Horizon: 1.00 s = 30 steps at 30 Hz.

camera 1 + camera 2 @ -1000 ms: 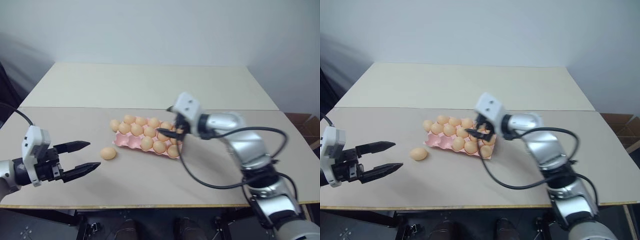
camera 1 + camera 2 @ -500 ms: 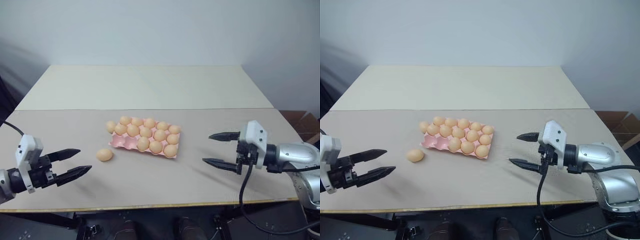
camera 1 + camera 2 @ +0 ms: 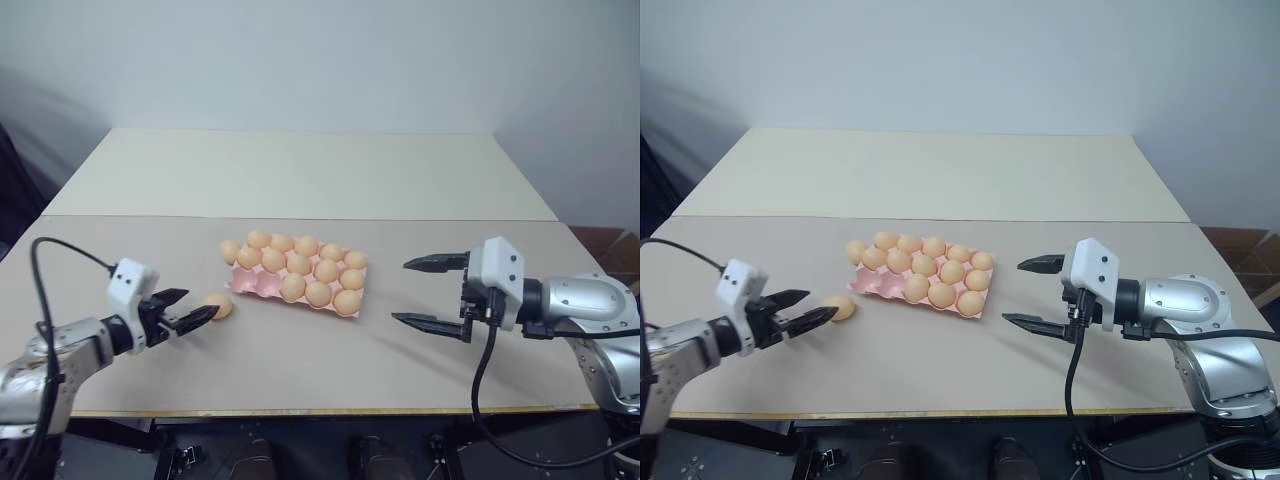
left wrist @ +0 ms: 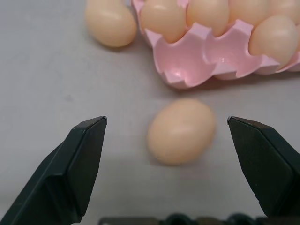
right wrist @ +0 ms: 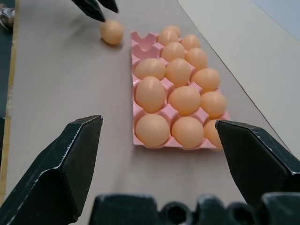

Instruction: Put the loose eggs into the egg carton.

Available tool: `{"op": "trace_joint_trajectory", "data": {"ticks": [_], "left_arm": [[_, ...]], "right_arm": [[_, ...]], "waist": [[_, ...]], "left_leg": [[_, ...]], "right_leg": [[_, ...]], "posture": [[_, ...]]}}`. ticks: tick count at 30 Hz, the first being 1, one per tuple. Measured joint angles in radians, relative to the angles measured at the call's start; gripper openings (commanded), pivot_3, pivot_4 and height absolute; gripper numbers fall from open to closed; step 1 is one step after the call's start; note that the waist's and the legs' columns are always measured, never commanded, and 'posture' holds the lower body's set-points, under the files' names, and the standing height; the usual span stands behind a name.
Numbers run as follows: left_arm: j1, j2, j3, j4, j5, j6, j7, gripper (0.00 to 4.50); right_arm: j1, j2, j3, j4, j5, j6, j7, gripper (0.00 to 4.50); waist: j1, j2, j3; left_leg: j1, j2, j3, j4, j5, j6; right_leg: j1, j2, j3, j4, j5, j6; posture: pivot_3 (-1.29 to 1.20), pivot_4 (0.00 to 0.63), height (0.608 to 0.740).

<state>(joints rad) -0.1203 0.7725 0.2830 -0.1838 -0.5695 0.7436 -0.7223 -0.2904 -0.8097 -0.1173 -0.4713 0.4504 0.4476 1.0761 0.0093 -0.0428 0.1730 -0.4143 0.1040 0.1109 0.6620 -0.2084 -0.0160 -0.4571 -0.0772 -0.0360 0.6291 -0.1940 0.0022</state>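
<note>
The pink egg carton lies mid-table with eggs in most cups and two bare cups on its near left side. One loose egg rests on the table just left of it. My left gripper is open and low, a finger on either side of that egg, not touching it. Another loose egg lies on the table against the carton's far left corner. My right gripper hangs open and empty to the right of the carton.
A paler second tabletop adjoins at the back along a seam. A cardboard box stands beyond the table's right end. Black cables trail from both wrists. The table's front edge runs just under the arms.
My left gripper has gone forward and down, and its fingers now flank the loose egg. My right gripper left the carton and drew back to the right, still open.
</note>
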Motion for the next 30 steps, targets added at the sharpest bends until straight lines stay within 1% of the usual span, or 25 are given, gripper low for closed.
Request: {"op": "trace_joint_trajectory", "data": {"ticks": [5, 8, 9, 10, 15, 16, 18, 19, 21, 22, 24, 27, 30], "left_arm": [[-0.095, -0.013, -0.096, 0.117, 0.071, -0.047, -0.016, 4.5], [-0.114, -0.015, -0.149, 0.172, 0.108, -0.087, -0.048, 4.5], [-0.128, -0.015, -0.161, 0.185, 0.12, -0.094, -0.056, 4.1], [-0.148, -0.015, -0.18, 0.206, 0.14, -0.109, -0.062, 3.92], [-0.173, -0.016, -0.193, 0.263, 0.185, -0.166, -0.079, 2.35], [-0.173, -0.016, -0.191, 0.266, 0.188, -0.171, -0.082, 2.16], [-0.163, -0.007, -0.184, 0.256, 0.189, -0.17, -0.095, 2.09], [-0.142, 0.014, -0.179, 0.234, 0.183, -0.167, -0.11, 2.09], [-0.086, 0.08, -0.132, 0.145, 0.134, -0.133, -0.173, 2.09], [-0.085, 0.101, -0.102, 0.11, 0.11, -0.122, -0.192, 2.09], [-0.144, 0.121, -0.055, 0.059, 0.057, -0.094, -0.208, 2.09], [-0.276, 0.098, -0.065, 0.047, 0.038, -0.085, -0.21, 2.09], [-0.381, 0.024, -0.162, 0.108, 0.054, -0.093, -0.231, 2.09]], "right_arm": [[-0.018, -0.002, 0.001, -0.041, 0.023, 0.0, -0.014, 4.49], [-0.029, -0.003, -0.001, -0.065, 0.045, 0.001, -0.02, 4.49], [-0.03, -0.005, -0.003, -0.069, 0.047, 0.001, -0.023, 4.5], [-0.033, -0.005, -0.006, -0.071, 0.055, 0.003, -0.032, 4.5], [-0.034, -0.007, -0.012, -0.087, 0.068, 0.01, -0.067, 4.5], [-0.034, -0.007, -0.012, -0.09, 0.073, 0.012, -0.075, 4.5], [-0.031, -0.007, -0.012, -0.095, 0.078, 0.017, -0.086, 4.5], [-0.026, -0.009, -0.014, -0.101, 0.082, 0.019, -0.092, 4.5], [-0.006, -0.011, -0.024, -0.116, 0.084, 0.026, -0.111, 4.5], [-0.003, -0.011, -0.025, -0.117, 0.084, 0.031, -0.121, 4.5], [0.003, -0.011, -0.028, -0.121, 0.084, 0.036, -0.133, 4.5], [0.002, -0.011, -0.025, -0.132, 0.084, 0.037, -0.146, 4.5], [-0.005, -0.01, -0.017, -0.134, 0.084, 0.037, -0.159, 4.5]], "waist": [[0.001, 0.0, 0.0], [0.001, 0.0, 0.0], [0.002, 0.0, 0.0], [0.004, 0.0, 0.0], [0.006, 0.0, 0.0], [0.005, 0.0, 0.0], [0.004, 0.0, 0.0], [0.003, 0.0, 0.0], [-0.004, -0.001, 0.0], [-0.003, -0.001, 0.0], [0.005, -0.001, 0.0], [0.019, 0.0, 0.0], [0.019, 0.0, 0.0]], "left_leg": [[0.0, 0.0, 0.0, 0.0, 0.0, 0.0], [0.0, 0.0, 0.0, 0.0, 0.0, 0.0], [0.0, 0.0, 0.0, 0.0, 0.0, 0.0], [0.001, 0.0, 0.0, 0.0, 0.0, 0.0], [0.001, 0.0, -0.001, 0.0, 0.0, 0.0], [0.001, 0.0, -0.001, 0.0, 0.0, 0.0], [0.0, 0.0, -0.001, 0.0, 0.0, 0.0], [-0.001, 0.0, -0.001, 0.0, 0.0, 0.0], [-0.002, 0.001, -0.001, 0.0, 0.0, 0.0], [-0.002, 0.0, -0.001, 0.0, 0.0, 0.0], [-0.002, 0.0, -0.001, 0.0, 0.0, 0.0], [0.0, -0.001, -0.001, 0.002, 0.0, 0.0], [-0.001, -0.001, -0.001, 0.006, 0.001, 0.001]], "right_leg": [[0.0, 0.0, 0.0, 0.0, 0.0, 0.0], [0.0, 0.0, 0.0, 0.0, 0.0, 0.0], [0.0, 0.0, 0.0, 0.0, 0.0, 0.0], [0.001, 0.0, 0.0, 0.0, 0.0, 0.0], [0.001, -0.001, 0.0, 0.0, 0.0, 0.0], [0.001, -0.001, 0.0, 0.0, 0.0, 0.0], [0.0, 0.0, 0.0, 0.0, 0.0, 0.0], [0.0, 0.0, 0.0, 0.0, 0.0, 0.0], [-0.001, 0.0, 0.0, 0.0, 0.0, 0.0], [-0.001, 0.0, 0.0, 0.0, 0.0, 0.0], [-0.001, 0.0, -0.001, 0.0, 0.0, 0.0], [0.002, -0.001, -0.001, 0.0, -0.001, -0.002], [0.003, -0.001, -0.001, 0.001, -0.001, -0.002]], "posture": [[0.0, 0.15, 0.74], [0.0, 0.15, 0.74], [0.0, 0.15, 0.74], [0.0, 0.15, 0.74], [0.0, 0.15, 0.74], [0.0, 0.15, 0.74], [0.0, 0.15, 0.74], [0.0, 0.15, 0.74], [0.0, 0.15, 0.74], [0.0, 0.15, 0.74], [0.0, 0.15, 0.74], [0.0, 0.15, 0.74], [0.0, 0.15, 0.74]]}}
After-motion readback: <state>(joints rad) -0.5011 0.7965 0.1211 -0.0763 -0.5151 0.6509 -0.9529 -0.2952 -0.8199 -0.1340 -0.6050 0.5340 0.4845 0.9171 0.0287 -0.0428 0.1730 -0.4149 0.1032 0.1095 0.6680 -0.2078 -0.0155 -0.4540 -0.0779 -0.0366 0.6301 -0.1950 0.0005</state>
